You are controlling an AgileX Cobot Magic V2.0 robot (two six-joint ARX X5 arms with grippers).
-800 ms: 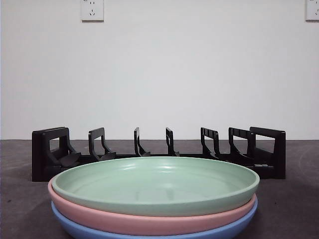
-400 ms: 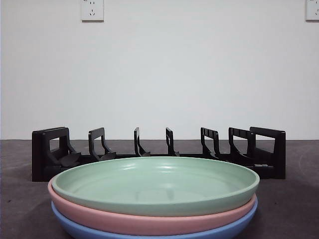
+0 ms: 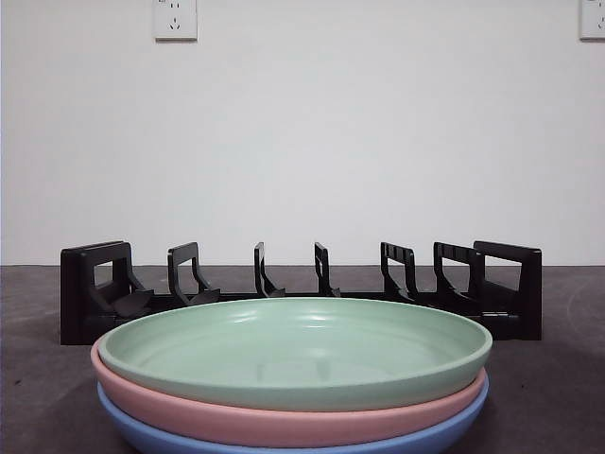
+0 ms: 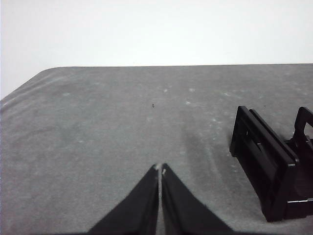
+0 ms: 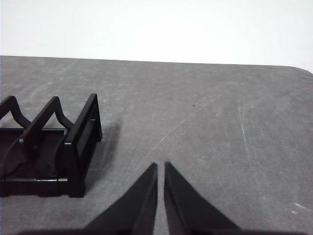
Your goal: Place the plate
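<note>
Nothing has moved: three stacked plates (image 3: 293,378) before rack (image 3: 301,288); both grippers closed, empty

I see my left gripper (image 4: 160,170) with its two black jaws pressed together, tips meeting and aimed toward twelve o'clock. My right gripper (image 5: 161,165) points the same way, jaws nearly together with a thin slit between the tips. Neither arm shows in the front view.
</note>
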